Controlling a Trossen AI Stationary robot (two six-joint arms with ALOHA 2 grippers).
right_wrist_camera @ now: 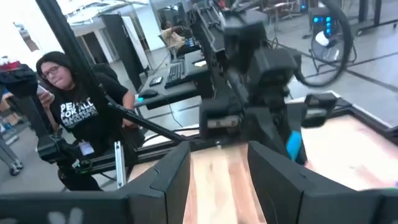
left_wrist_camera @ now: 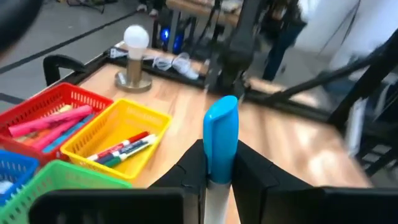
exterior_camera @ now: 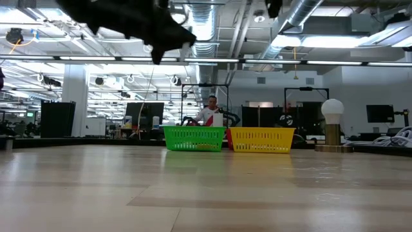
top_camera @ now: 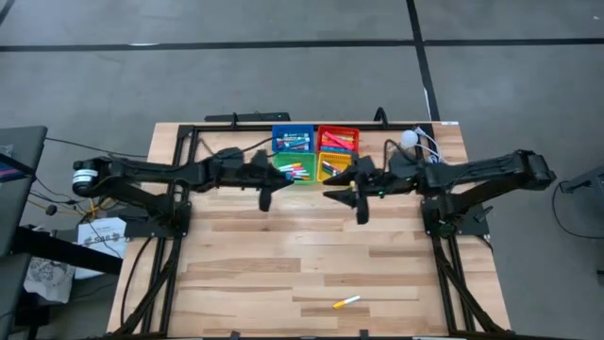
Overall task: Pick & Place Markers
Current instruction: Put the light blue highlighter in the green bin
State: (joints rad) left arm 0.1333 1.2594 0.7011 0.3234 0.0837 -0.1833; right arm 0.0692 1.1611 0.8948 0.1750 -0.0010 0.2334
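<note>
Left claw (left_wrist_camera: 214,177) clenched on blue-capped marker (left_wrist_camera: 221,134) beside yellow tray (left_wrist_camera: 118,134); right claw (right_wrist_camera: 217,177) released, above bare tabletop (top_camera: 283,255)

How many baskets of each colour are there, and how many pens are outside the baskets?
Blue basket: 1
Red basket: 1
Green basket: 1
Yellow basket: 1
Pens outside: 2, yellow pen on the table, blue-capped pen in the left gripper
Total: 6

You have four trays (top_camera: 315,154) clustered at the table's (top_camera: 283,264) far edge, markers (top_camera: 294,170) inside; one marker (top_camera: 347,302) lies alone near the front edge.
</note>
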